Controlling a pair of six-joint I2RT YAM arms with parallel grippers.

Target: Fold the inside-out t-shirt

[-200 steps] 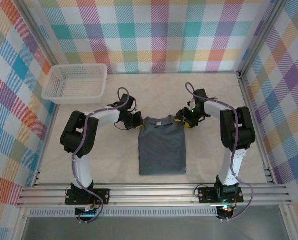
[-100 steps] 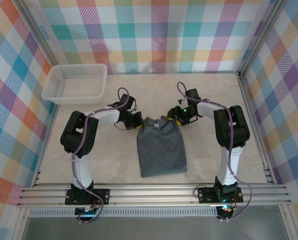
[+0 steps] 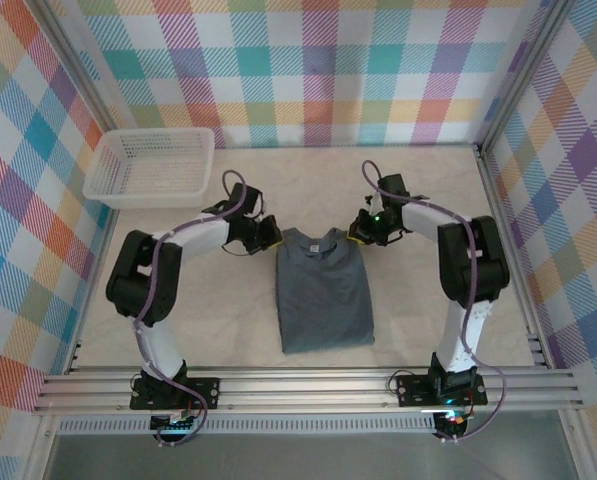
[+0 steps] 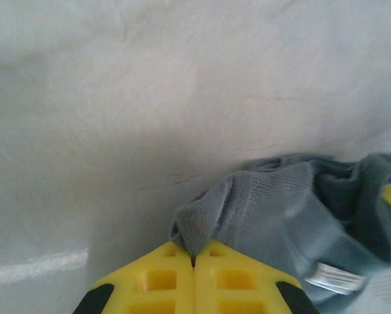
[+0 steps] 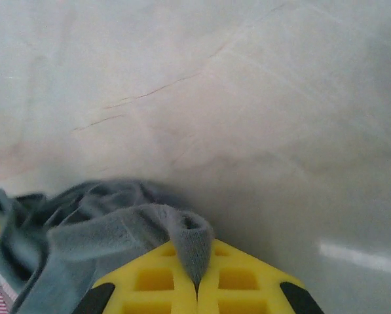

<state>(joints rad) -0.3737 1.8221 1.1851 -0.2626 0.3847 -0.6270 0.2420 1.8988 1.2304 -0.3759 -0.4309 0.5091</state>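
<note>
At the far end of the inside-out t-shirt, both claws have a corner. The left gripper is clenched on a peak of grey fabric at the left shoulder corner, and the right gripper is clenched on a matching fold at the right one. In both wrist views the yellow fingers meet with cloth nipped between them. The shirt lies as a narrow strip in the middle of the table, between the arms, with its collar away from the bases, its hem toward them, and the white basket well apart at the far left. The step in hand looks like the crosswise fold, carrying the collar end over toward the hem. To do it well, both arms should rise together and level, only high enough for the cloth to clear itself, with the two corners held apart so the edge between them stays straight. They should then travel toward the bases at one pace — a lagging arm would skew the strip. Each pinch holds only a small bite of fabric, so a quick pull could slip it. Set the corners down squarely over the hem corners before letting go — not short of them.
</note>
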